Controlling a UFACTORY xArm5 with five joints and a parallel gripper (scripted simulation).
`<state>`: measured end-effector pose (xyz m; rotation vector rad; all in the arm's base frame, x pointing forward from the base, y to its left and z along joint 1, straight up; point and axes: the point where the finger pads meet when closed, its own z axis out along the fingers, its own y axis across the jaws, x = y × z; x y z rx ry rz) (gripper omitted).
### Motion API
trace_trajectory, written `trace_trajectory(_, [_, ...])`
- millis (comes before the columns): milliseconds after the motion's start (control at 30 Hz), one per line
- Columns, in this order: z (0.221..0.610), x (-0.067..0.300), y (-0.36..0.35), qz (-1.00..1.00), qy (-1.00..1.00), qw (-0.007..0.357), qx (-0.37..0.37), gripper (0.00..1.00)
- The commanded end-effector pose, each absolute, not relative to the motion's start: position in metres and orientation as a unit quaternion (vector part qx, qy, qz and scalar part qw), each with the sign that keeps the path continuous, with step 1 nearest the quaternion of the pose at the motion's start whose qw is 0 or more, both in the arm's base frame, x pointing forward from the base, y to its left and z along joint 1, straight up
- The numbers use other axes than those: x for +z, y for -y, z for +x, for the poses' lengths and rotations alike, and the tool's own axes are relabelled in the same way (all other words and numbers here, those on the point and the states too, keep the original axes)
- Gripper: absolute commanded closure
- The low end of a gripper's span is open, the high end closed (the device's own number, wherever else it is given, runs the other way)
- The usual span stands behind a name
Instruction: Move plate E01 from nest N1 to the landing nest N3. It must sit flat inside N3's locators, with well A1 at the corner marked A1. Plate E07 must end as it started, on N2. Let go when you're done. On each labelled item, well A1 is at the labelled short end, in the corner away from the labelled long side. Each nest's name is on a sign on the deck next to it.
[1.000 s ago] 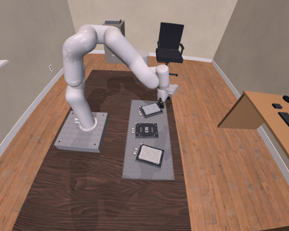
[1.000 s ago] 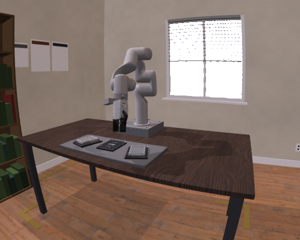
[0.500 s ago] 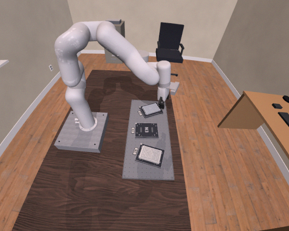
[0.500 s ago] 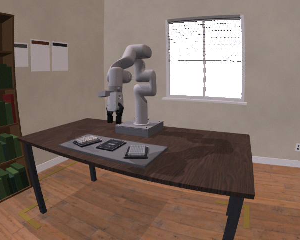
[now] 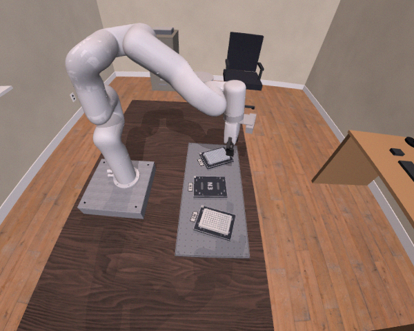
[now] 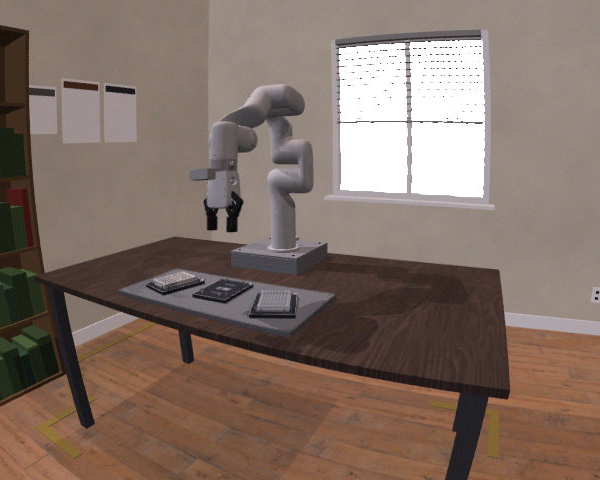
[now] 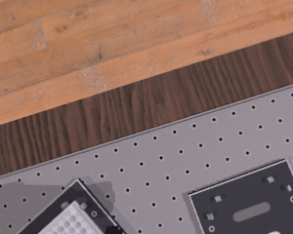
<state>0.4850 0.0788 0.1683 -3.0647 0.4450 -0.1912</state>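
Three nests lie in a row on the grey perforated deck (image 5: pixel 212 199). The middle nest, marked N3 (image 5: pixel 210 186), is black and empty; it also shows in the exterior view (image 6: pixel 222 289) and at the lower right of the wrist view (image 7: pixel 249 205). A white well plate (image 5: pixel 216 156) sits on the far nest, and its corner shows in the wrist view (image 7: pixel 70 221). A second white well plate (image 5: pixel 214 222) sits on the near nest. The plate labels are too small to read. My gripper (image 6: pixel 221 219) (image 5: pixel 229 147) is open and empty, high above the deck near the far plate's outer edge.
Small white signs (image 5: pixel 190 187) stand beside each nest on the arm's side. The arm's grey base block (image 5: pixel 118 192) stands on the dark table left of the deck. The table edge runs close behind the deck's outer side (image 7: pixel 137 102).
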Motion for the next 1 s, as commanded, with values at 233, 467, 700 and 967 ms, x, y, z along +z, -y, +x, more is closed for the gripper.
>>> trace_trajectory(233, [0.465,0.195,-0.053,-0.993,-0.108,0.011,-0.049,0.0])
trace_trajectory(467, [0.448,0.213,-0.036,-0.997,-0.066,0.005,-0.031,0.0])
trace_trajectory(700, [0.429,0.23,-0.02,-1.0,-0.027,0.001,-0.014,0.0])
trace_trajectory(967, [0.413,0.224,-0.001,-0.996,-0.093,-0.001,-0.005,0.0])
